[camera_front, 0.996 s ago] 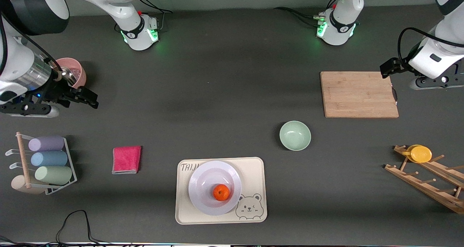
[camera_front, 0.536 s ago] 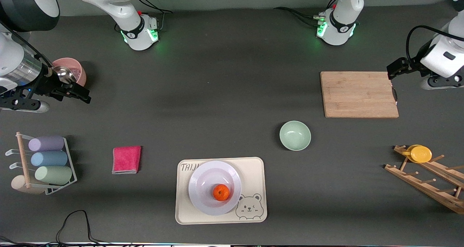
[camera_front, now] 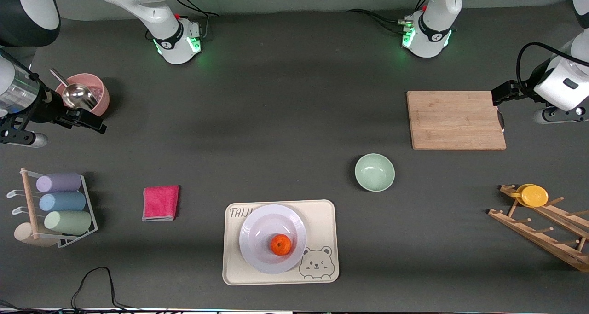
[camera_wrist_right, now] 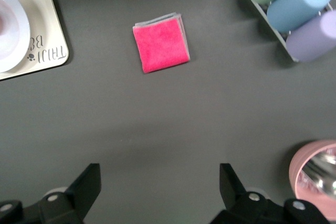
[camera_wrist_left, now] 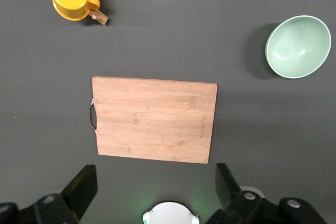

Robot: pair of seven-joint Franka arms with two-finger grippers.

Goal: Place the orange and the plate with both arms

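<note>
Right gripper (camera_front: 94,125): up in the air beside the pink bowl (camera_front: 99,93), fingers spread wide, holding nothing.
Plate (camera_front: 257,231): sits on the beige bear tray (camera_front: 322,212).
Orange (camera_front: 280,244): rests in the plate.
Left gripper (camera_front: 499,96): over the cutting board's (camera_front: 453,119) edge, fingers apart, empty.

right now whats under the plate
The plate sits on a beige bear tray, with the orange on top of it. The tray surface directly beneath the plate is covered, so anything there is hidden.
</note>
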